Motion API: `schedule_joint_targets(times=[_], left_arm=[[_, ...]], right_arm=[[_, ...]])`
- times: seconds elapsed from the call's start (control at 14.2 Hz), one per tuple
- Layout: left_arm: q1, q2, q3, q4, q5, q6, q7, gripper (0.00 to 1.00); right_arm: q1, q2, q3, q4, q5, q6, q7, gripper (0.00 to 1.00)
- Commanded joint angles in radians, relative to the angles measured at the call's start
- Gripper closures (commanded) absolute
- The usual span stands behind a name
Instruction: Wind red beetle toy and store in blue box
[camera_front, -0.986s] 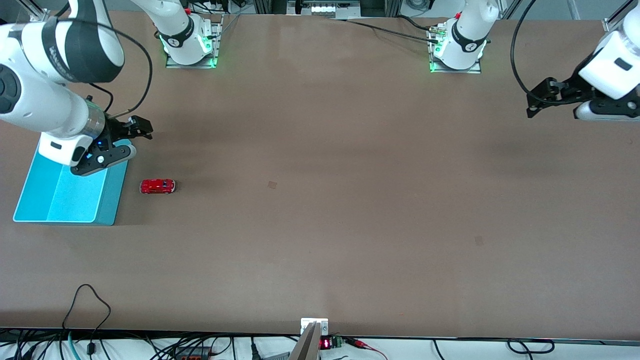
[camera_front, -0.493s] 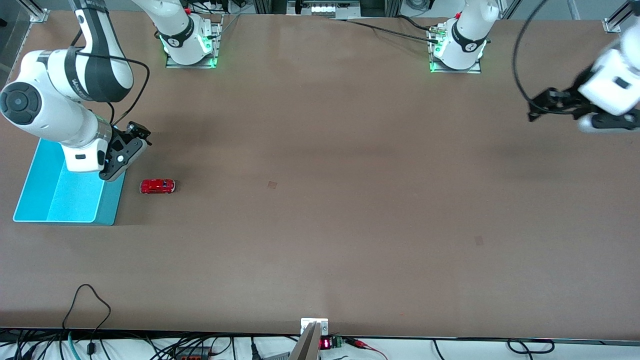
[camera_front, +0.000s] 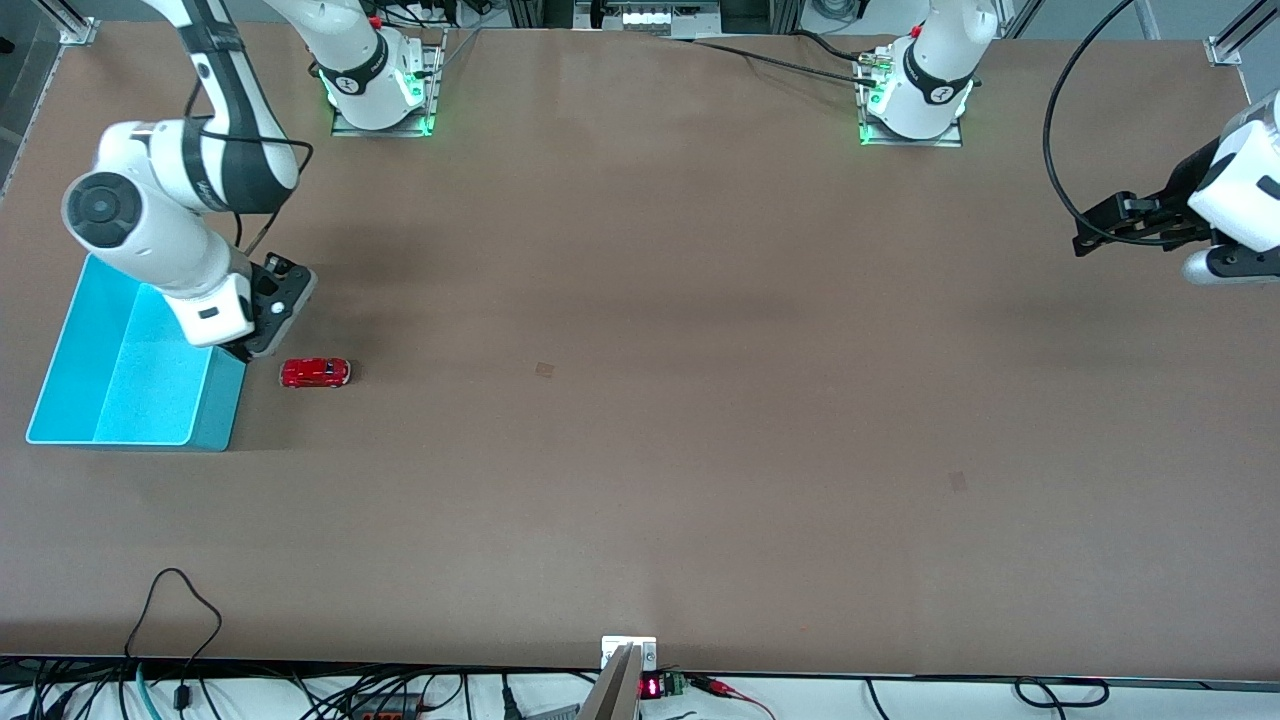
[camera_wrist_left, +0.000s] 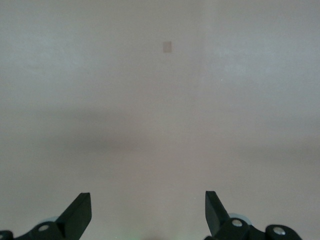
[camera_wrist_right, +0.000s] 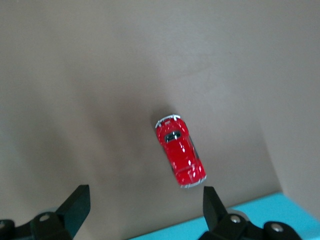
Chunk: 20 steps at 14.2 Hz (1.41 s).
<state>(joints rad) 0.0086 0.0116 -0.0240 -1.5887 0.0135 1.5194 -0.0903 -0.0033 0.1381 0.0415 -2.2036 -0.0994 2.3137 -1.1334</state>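
Brown surface (camera_front: 640, 400) carries the red beetle toy (camera_front: 315, 372) just beside the blue box (camera_front: 60, 370); the right pincer (camera_wrist_right: 142, 200), spread wide and empty, could nudge it rolling, while the left pincer (camera_wrist_left: 147, 210) waits open

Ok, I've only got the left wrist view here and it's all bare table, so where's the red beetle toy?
Observer: The red beetle toy sits on the table toward the right arm's end, beside the blue box, not in it.
Operator: Is the right arm on it?
Observer: Not yet. The right gripper hangs over the table close by the toy, jaws open, nothing held.
Operator: And where is my arm in all this?
Observer: The left gripper waits over the left arm's end of the table, well away from the toy and the box.
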Motion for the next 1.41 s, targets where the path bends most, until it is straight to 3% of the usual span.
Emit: schedule_joint_targets(times=[0.0, 0.49, 1.34], left_arm=[[0.019, 0.015, 0.004, 0.062, -0.021, -0.031, 0.027, 0.00], [0.022, 0.019, 0.003, 0.064, -0.024, -0.024, 0.023, 0.00], [0.059, 0.062, -0.005, 0.072, -0.046, 0.021, 0.026, 0.00]], right_arm=[[-0.046, 0.053, 0.020, -0.018, -0.010, 0.105, -0.181, 0.00], [-0.064, 0.172, 0.020, -0.018, -0.008, 0.256, -0.351, 0.00], [-0.076, 0.262, 0.020, -0.018, -0.008, 0.354, -0.358, 0.00]])
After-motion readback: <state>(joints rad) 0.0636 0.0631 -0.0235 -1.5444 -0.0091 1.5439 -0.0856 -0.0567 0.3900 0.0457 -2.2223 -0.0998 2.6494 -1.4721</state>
